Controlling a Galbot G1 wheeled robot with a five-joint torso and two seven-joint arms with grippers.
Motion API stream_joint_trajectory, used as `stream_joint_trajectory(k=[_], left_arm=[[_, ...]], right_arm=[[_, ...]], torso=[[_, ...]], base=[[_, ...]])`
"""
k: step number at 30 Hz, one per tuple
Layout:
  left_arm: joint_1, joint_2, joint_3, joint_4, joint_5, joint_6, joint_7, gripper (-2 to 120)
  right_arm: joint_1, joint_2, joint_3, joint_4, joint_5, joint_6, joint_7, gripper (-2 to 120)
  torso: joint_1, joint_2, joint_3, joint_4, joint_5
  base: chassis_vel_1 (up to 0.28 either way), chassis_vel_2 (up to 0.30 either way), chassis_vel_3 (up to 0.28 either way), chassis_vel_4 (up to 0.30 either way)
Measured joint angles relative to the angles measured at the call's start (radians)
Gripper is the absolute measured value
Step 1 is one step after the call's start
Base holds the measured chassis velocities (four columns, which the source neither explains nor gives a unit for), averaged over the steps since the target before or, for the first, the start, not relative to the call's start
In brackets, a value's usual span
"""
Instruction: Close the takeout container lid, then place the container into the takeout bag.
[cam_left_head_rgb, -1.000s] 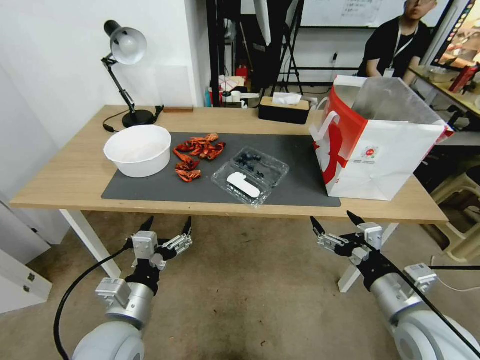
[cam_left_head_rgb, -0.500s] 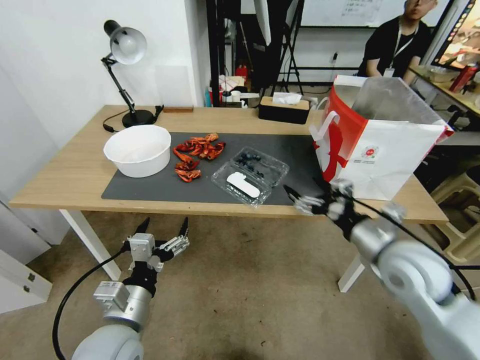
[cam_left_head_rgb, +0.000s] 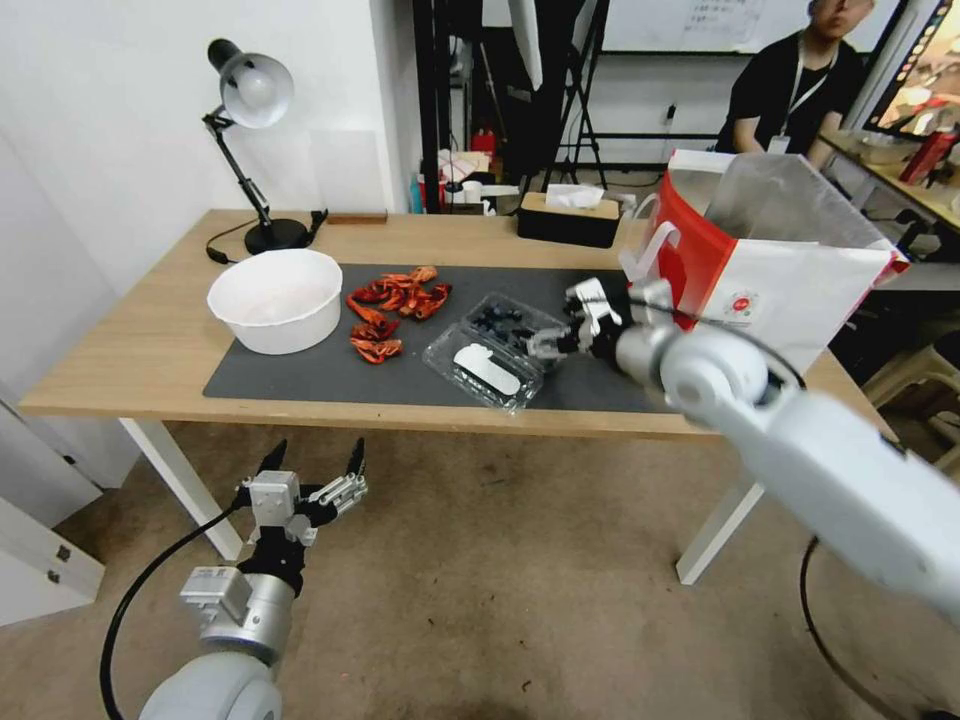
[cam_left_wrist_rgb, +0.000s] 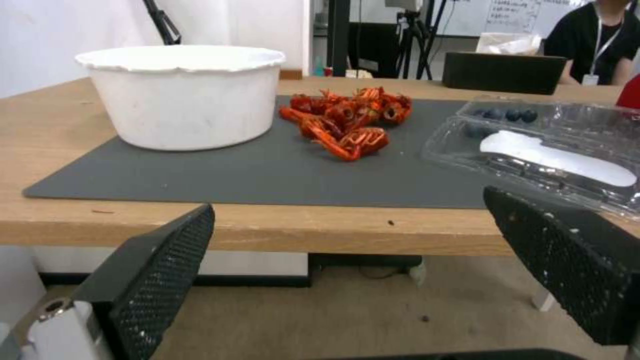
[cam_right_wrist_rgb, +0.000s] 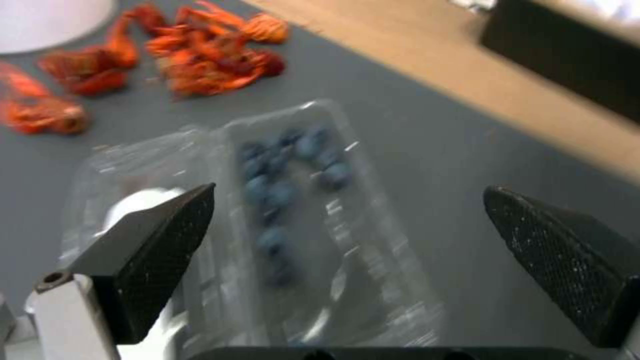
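The takeout container (cam_left_head_rgb: 502, 349) lies open on the dark mat, a clear clamshell with blue berries in its far half (cam_right_wrist_rgb: 293, 165). The lid (cam_left_head_rgb: 487, 369), with its white oblong sticker (cam_left_wrist_rgb: 557, 157), lies flat toward the table's front edge. My right gripper (cam_left_head_rgb: 556, 326) hovers open just above the container's right end, and its fingers (cam_right_wrist_rgb: 157, 235) straddle the berry tray without touching it. My left gripper (cam_left_head_rgb: 312, 466) hangs open and empty in front of the table's front edge. The takeout bag (cam_left_head_rgb: 770, 290) stands open at the right end of the table.
A round white bowl (cam_left_head_rgb: 275, 298) sits on the left of the mat (cam_left_head_rgb: 300, 375), with red crayfish shells (cam_left_head_rgb: 392, 305) between it and the container. A black tissue box (cam_left_head_rgb: 568, 218) and a desk lamp (cam_left_head_rgb: 250, 120) stand at the back.
My right arm has swung in from in front of the table edge and reached left over the mat to the container. My left arm has sunk slightly.
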Motion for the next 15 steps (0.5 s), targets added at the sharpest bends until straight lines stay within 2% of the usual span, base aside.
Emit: stream_joint_trajectory(k=[1,8,15], left_arm=[[0.000,0.000,0.000,0.000,0.000,0.000,0.000,100],[0.012,0.003,0.000,-0.001,0.008,-0.017,-0.004,100],[0.009,0.004,0.013,0.010,0.014,-0.019,-0.004,100]], right_arm=[[0.000,0.000,0.000,0.000,0.000,0.000,0.000,100],[0.201,-0.016,-0.193,-0.084,0.076,-0.008,0.030,100],[0.300,-0.009,-0.285,-0.178,0.120,-0.007,-0.012,100]], torso=[[0.000,0.000,0.000,0.0000,0.0000],[0.000,0.000,0.000,-0.0006,0.0005],[0.000,0.000,0.000,-0.0005,0.0005]], base=[[0.000,0.000,0.000,0.000],[0.000,0.000,0.000,0.000],[0.000,0.000,0.000,0.000]])
